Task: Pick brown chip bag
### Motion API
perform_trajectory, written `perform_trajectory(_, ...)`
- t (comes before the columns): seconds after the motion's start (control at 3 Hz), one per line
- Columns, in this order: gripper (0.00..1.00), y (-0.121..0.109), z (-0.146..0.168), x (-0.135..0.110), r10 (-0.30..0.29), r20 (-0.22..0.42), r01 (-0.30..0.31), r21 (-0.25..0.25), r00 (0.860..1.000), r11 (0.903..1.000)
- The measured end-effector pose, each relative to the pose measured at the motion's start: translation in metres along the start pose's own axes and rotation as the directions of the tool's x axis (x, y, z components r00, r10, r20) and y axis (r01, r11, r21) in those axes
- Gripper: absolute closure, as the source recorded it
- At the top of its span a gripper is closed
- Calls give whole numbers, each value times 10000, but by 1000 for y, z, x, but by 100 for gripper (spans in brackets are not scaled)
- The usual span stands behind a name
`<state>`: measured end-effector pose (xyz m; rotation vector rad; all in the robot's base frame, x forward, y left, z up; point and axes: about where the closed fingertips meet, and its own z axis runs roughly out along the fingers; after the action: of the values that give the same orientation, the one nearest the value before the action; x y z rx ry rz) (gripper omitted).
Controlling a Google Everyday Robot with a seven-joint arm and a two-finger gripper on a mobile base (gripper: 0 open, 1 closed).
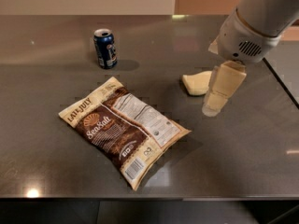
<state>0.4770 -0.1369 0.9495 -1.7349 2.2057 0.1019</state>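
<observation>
The brown chip bag (pixel 122 129) lies flat on the dark table (pixel 243 143), left of centre, with a dark brown middle, cream edges, "Sea Salt" script and a white label. My gripper (pixel 212 107) hangs from the white arm at the right, pointing down above the table. It is to the right of the bag and apart from it, in front of the pale yellow sponge (pixel 196 83), and it holds nothing that I can see.
A small blue soda can (pixel 105 48) stands upright at the back left. The sponge lies behind the gripper and is partly hidden by it. The table's right edge (pixel 282 83) runs close to the arm.
</observation>
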Motion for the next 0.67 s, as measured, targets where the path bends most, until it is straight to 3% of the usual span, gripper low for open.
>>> perform_trajectory(0.67,0,33,39,-51,299,350,-254,-1213,9989,9923)
